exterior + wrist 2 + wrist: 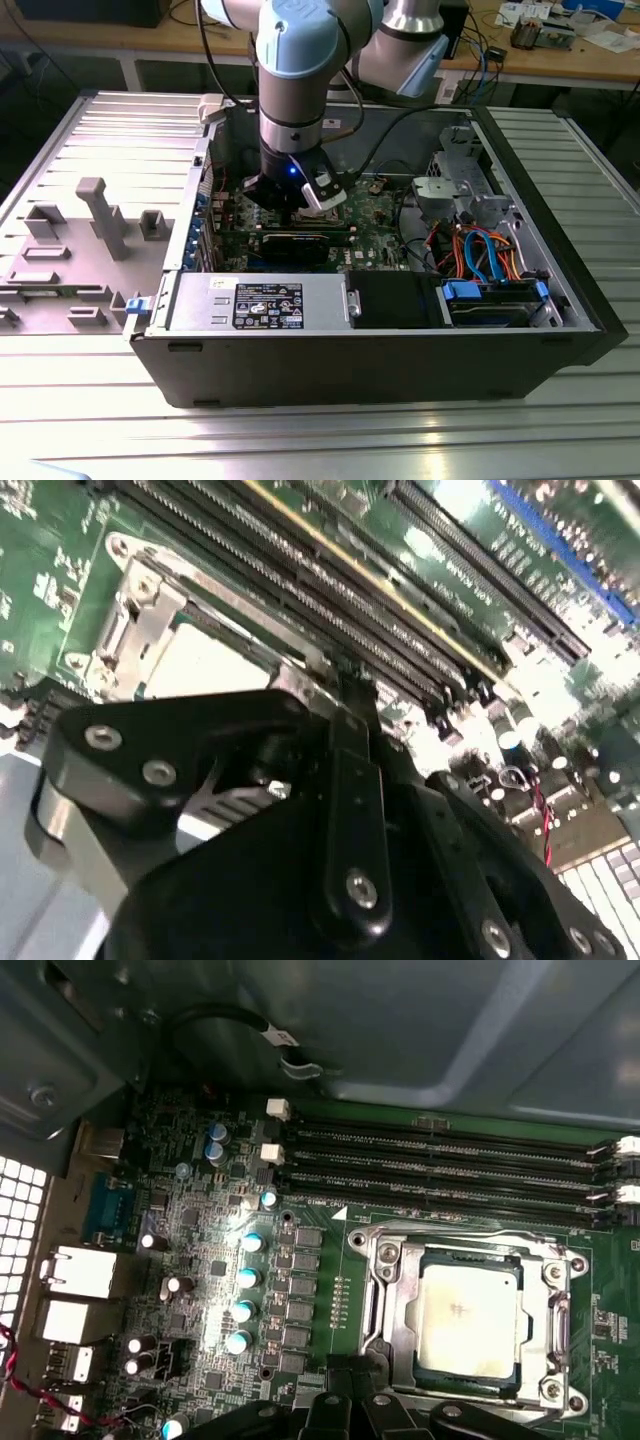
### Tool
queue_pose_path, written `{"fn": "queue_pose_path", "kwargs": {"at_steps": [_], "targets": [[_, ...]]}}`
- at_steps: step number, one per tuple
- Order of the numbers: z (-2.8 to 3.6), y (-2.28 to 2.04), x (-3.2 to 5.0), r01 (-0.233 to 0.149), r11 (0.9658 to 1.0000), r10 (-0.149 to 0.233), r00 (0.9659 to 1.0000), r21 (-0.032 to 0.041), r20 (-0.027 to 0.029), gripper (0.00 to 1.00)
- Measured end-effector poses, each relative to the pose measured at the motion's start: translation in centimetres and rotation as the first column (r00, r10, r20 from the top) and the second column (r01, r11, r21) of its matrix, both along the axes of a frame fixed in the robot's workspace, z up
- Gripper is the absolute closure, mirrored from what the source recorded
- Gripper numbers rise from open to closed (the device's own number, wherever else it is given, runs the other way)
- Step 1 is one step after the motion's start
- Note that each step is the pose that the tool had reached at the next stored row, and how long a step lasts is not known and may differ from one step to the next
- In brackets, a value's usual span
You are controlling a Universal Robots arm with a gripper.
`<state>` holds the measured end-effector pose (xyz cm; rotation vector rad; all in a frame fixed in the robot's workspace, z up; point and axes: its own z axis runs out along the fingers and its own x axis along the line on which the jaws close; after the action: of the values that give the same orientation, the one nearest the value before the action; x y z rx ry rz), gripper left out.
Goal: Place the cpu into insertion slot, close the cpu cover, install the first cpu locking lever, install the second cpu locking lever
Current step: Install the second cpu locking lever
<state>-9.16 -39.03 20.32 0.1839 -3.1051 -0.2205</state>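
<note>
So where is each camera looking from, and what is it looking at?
Exterior view: off the arm, above the open computer case, seeing the arm and tool inside.
First wrist view: on the arm, facing the green board and the cpu under the cpu cover.
Second wrist view: on the arm, past the tool's black body.
Both wrist views share the cpu.

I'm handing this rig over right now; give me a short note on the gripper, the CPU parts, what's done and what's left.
Gripper: down inside the case over the green board, right beside the insertion slot; its fingers are shut on nothing.
CPU: already seated in the slot, silver top showing.
CPU cover: silvery frame appears to lie down around the chip.
Done: CPU placed, cover seemingly closed.
Left: both locking levers; their state isn't clear from here.
</note>
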Motion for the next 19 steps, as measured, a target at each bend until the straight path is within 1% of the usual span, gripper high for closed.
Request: {"fn": "queue_pose_path", "kwargs": {"at_steps": [2,4,5,6,7,9,11,12,13,17,18,19], "targets": [[0.34,-0.01,0.00,0.000,1.0000,0.000,1.0000,-0.0004,-0.0003,0.89],[0.80,0.00,0.00,0.000,1.0000,0.000,1.0000,-0.0002,-0.0002,0.89],[1.15,0.00,0.00,0.000,1.0000,0.000,1.0000,-0.0003,-0.0002,0.89],[1.62,0.00,-0.01,0.000,1.0000,0.000,1.0000,-0.0003,-0.0002,0.89],[1.93,0.00,-0.01,0.000,1.0000,0.000,1.0000,-0.0003,-0.0002,0.89],[3.11,0.00,0.00,0.000,1.0000,0.000,1.0000,-0.0002,-0.0002,0.89],[3.94,0.00,0.00,0.000,1.0000,0.000,1.0000,-0.0003,-0.0002,0.89],[4.49,0.00,0.00,0.000,1.0000,0.000,1.0000,-0.0002,-0.0001,0.89],[4.82,0.00,0.03,0.000,1.0000,0.000,1.0000,-0.0002,-0.0003,0.89],[4.88,0.00,0.45,0.003,1.0000,-0.003,1.0000,-0.0016,-0.0005,0.89],[4.88,0.00,0.69,0.007,1.0000,-0.007,1.0000,-0.0025,-0.0005,0.89],[4.88,0.00,1.05,0.009,0.9999,-0.009,1.0000,-0.0054,-0.0008,0.89]]}}
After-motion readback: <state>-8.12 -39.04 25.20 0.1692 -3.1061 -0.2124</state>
